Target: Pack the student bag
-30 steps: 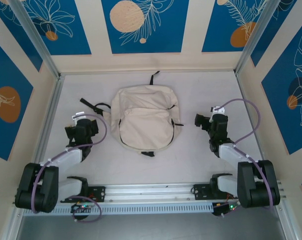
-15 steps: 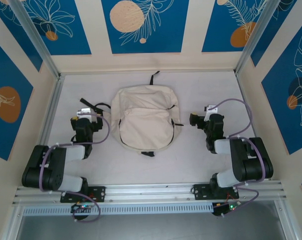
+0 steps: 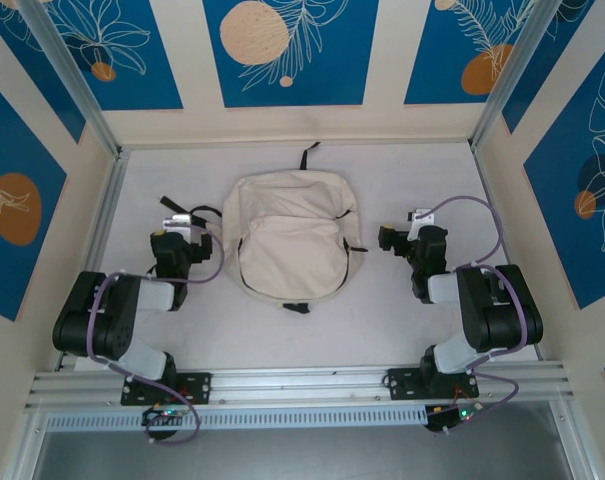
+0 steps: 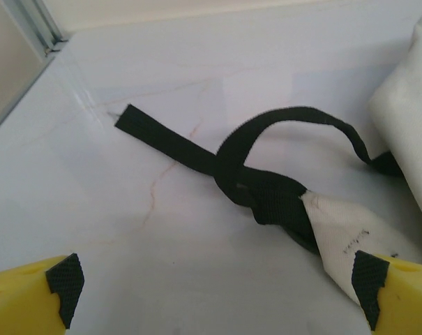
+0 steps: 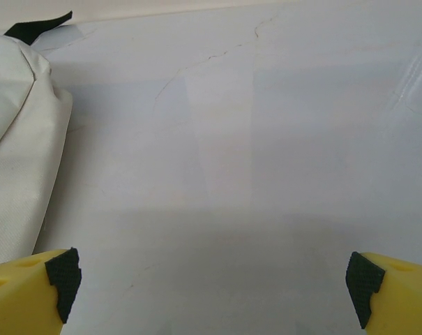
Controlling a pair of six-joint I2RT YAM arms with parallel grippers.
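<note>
The student bag (image 3: 287, 240), cream cloth with black zip lines, lies flat in the middle of the table, its front pocket facing up. My left gripper (image 3: 179, 242) sits low just left of it, open, with nothing between its yellow fingers (image 4: 36, 296). Ahead of the left gripper (image 4: 214, 289) lies the bag's black strap (image 4: 266, 195), looped on the table, with the bag's side (image 4: 406, 91) at the right. My right gripper (image 3: 394, 240) is just right of the bag, open and apart from it. In the right wrist view the right gripper (image 5: 214, 279) is over bare table, the bag (image 5: 19, 139) at the left.
Walls with blue panels close the table on three sides. A metal post and rail (image 4: 36, 24) run along the left edge. An aluminium rail (image 3: 302, 385) carries both arm bases at the near edge. A black handle loop (image 3: 308, 155) sticks out behind the bag.
Both arms have reached slightly further out from their bases, and each gripper has shifted slightly away from the near edge beside the bag. The bag has not moved and both grippers have stayed open.
</note>
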